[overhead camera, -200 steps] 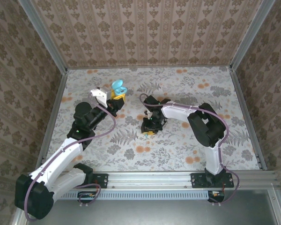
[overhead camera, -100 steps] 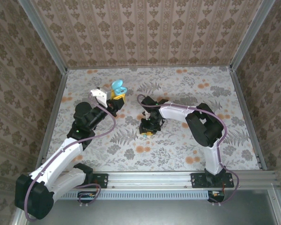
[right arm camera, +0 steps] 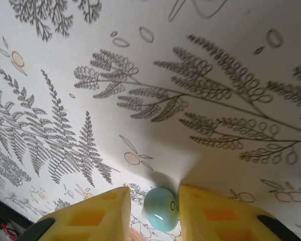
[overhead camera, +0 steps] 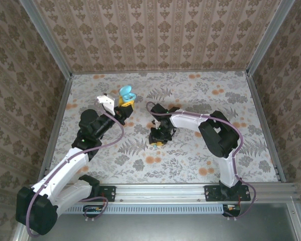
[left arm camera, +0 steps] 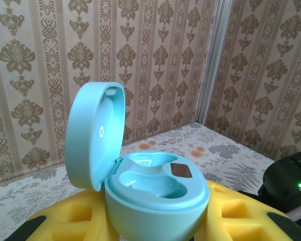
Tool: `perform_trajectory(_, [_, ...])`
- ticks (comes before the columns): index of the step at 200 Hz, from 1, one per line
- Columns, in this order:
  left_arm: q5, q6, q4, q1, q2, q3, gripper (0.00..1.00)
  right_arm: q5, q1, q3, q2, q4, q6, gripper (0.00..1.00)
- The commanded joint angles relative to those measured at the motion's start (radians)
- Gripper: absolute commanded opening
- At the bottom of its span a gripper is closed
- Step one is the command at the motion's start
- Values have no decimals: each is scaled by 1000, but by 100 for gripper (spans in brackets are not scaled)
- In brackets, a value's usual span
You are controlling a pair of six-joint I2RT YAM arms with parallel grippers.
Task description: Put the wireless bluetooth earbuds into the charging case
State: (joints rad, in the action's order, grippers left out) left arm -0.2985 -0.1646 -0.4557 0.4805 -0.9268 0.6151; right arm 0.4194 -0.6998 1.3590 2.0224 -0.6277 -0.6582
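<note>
In the left wrist view, my left gripper (left arm camera: pixel 158 213) is shut on the base of a mint charging case (left arm camera: pixel 155 196). The case's lid (left arm camera: pixel 93 135) stands open and both wells look empty. Seen from above, that gripper (overhead camera: pixel 124 106) holds the case (overhead camera: pixel 126 93) up at the back left. My right gripper (overhead camera: pixel 157 139) points down at the table's middle. In its wrist view, a mint earbud (right arm camera: pixel 161 208) lies on the table between the yellow fingers (right arm camera: pixel 215 216). It touches the right finger, and a small gap shows on the left. The right gripper (right arm camera: pixel 154 191) is open around it.
The floral table cover (overhead camera: pixel 200 95) runs to patterned walls at the back and sides, behind metal posts (overhead camera: pixel 261 40). The right arm's elbow (overhead camera: pixel 218 133) lies low over the table's right half.
My right gripper has shifted slightly left over the table and its elbow has moved with it. The left arm and the case have stayed still.
</note>
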Motion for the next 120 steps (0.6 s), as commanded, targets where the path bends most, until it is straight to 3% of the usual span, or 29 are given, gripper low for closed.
perform_trajectory(1, [-8, -12, -24, -8, 13, 12, 28, 27, -20, 26, -29, -26, -1, 33])
perform_trajectory(120, [-4, -7, -20, -10, 15, 10, 28, 44, -43, 81, 11, -14, -24, 33])
